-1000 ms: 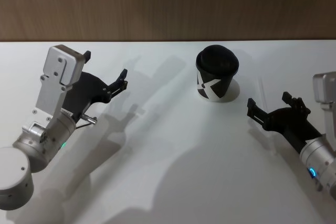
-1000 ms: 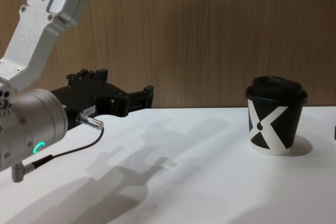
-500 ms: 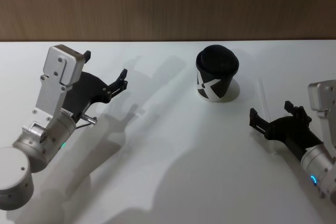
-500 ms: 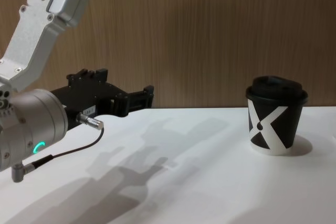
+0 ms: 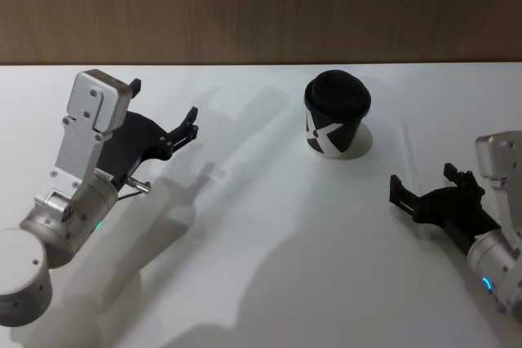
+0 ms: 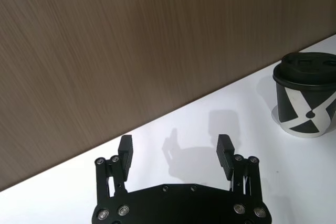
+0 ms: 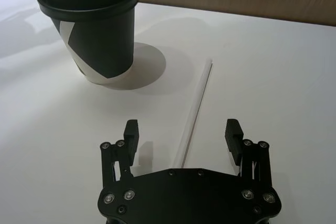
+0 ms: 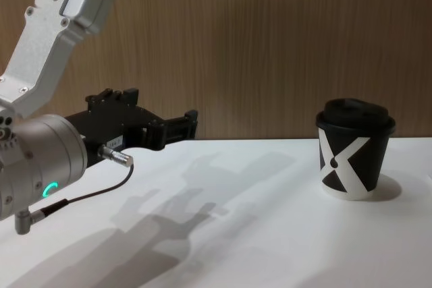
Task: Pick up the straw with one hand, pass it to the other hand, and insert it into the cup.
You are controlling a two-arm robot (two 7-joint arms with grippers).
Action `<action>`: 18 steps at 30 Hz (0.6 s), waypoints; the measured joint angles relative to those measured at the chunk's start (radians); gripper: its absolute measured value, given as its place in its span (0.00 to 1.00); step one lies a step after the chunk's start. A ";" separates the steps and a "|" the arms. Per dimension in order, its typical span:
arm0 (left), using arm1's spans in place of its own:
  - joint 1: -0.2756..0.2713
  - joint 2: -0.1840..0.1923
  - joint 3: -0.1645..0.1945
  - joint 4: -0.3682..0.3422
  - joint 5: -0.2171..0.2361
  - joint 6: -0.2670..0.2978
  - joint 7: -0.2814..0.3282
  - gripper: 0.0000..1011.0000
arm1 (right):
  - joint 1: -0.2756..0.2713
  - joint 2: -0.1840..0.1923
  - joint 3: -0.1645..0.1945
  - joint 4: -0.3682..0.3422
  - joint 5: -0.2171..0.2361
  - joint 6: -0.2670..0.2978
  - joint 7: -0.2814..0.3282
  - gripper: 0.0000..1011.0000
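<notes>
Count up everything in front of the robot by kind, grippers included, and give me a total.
Cups: 1, the black cup
Straws: 1, the white straw
Grippers: 2, the left gripper and the right gripper, both open
Total: 4

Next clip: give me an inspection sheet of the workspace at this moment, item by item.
Surface: white table, arm shadows across it.
Job's things: straw lies flat to the right of the cup, apart from it; the cup stands upright with its lid on.
Clutter: nothing seen.
Grippers: right gripper open, its fingers either side of the straw's near end, not closed on it; left gripper open, holding nothing, above the table's left side.
Cables: thin cable hangs in a loop under the left arm.
Surroundings: wood-grain wall behind the table.
</notes>
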 joint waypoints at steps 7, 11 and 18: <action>0.000 0.000 0.000 0.000 0.000 0.000 0.000 0.99 | 0.001 -0.006 0.004 0.010 -0.005 -0.002 0.002 0.99; 0.000 0.000 0.000 0.000 0.000 0.000 0.000 0.99 | 0.003 -0.008 0.006 0.018 -0.008 -0.004 0.007 0.99; 0.000 0.000 0.000 0.000 0.000 0.000 0.000 0.99 | 0.006 -0.010 0.006 0.029 -0.015 -0.007 0.015 0.99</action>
